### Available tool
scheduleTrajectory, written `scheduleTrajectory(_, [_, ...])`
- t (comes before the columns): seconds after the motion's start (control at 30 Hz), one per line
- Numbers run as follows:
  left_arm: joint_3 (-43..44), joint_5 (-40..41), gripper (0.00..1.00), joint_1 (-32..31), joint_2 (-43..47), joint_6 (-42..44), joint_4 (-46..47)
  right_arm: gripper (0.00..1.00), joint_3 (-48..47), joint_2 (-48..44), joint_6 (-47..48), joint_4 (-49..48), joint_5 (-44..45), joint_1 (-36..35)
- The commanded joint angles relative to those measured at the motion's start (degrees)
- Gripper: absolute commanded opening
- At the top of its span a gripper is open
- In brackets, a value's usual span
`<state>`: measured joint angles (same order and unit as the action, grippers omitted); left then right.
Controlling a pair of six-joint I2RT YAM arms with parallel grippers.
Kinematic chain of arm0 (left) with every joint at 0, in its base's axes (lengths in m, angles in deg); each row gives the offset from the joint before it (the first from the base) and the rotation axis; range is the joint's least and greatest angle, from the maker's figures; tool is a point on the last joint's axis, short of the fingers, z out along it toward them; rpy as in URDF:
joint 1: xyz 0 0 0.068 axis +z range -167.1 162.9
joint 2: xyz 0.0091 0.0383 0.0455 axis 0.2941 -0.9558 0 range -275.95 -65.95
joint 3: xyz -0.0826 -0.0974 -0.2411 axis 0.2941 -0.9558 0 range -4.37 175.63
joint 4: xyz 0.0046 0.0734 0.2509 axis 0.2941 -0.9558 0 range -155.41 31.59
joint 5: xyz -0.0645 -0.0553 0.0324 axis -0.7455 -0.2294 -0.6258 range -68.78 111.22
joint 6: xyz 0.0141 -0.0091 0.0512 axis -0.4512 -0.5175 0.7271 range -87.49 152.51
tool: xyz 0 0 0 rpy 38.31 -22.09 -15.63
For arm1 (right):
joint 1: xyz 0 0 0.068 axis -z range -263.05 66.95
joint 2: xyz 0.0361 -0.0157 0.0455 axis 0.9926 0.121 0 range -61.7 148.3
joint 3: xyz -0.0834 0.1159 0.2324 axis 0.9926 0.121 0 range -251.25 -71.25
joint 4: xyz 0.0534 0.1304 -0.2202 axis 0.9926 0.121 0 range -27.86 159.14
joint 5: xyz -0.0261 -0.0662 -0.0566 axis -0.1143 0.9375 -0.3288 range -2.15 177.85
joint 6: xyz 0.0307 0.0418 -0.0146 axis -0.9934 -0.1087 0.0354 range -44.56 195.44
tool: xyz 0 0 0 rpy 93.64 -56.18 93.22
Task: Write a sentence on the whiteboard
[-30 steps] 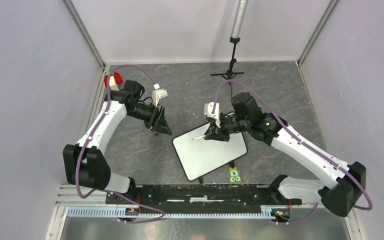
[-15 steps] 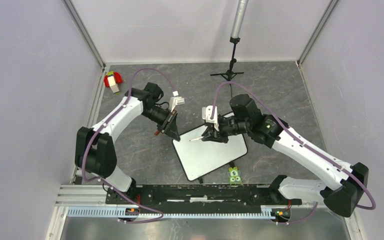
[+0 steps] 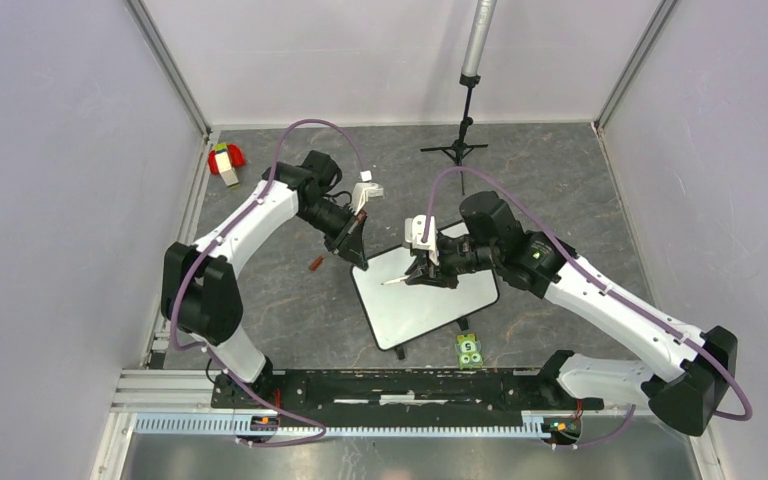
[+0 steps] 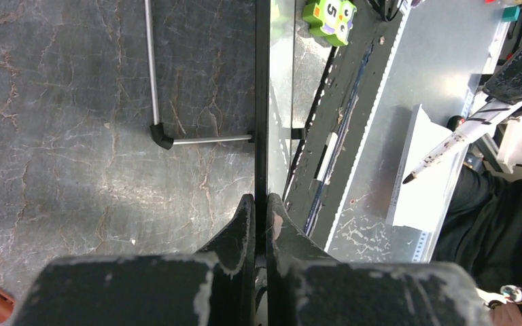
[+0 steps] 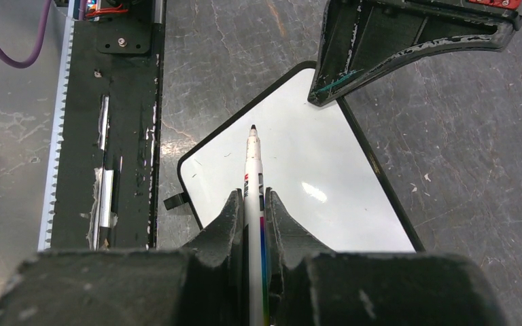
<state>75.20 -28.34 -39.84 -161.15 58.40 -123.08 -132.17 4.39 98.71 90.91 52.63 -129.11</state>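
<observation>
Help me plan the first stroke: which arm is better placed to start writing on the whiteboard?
Right. The right claw is shut on the marker, its bare tip aimed over the whiteboard. The left claw is shut on the whiteboard's rim, apparently steadying it, with no pen.

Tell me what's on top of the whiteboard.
No writing shows on the whiteboard. The right end effector holds a marker over it; the left end effector clamps its rim. The patch beneath the right one is hidden.
</observation>
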Motion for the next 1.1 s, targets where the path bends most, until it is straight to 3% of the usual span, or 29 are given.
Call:
scheduleTrajectory(0.0, [2.3, 5.5, 0.02, -0.5, 0.7, 5.4, -0.5, 0.0, 0.6, -1.4, 0.6, -1.8, 0.8, -0.1])
scheduleTrajectory(0.3, [3.7, 4.8, 0.03, 1.1, 3.5, 10.6, -7.5, 0.0, 0.5, -1.7, 0.4, -1.9, -0.1, -0.1])
scheduleTrajectory(0.7, [11.9, 8.2, 0.03, 1.0, -3.8, 16.2, -13.2, 0.0, 0.2, -1.6, 0.6, -1.4, -0.5, -0.1])
scheduleTrajectory(0.8, [11.6, 7.1, 0.13, 0.9, -4.4, 14.8, -12.5, 0.0, 0.3, -1.8, 0.8, -1.5, -0.1, -0.1])
scheduleTrajectory(0.93, [8.2, 6.8, 0.34, 1.2, -1.8, 9.1, -7.5, 0.0, -0.1, -1.1, 1.0, -1.6, 1.6, -0.1])
scheduleTrajectory(1.07, [5.6, 4.1, 0.45, 4.9, 2.5, 4.7, -4.4, 0.0, -1.0, -0.5, 0.2, -2.5, 3.6, -0.1])
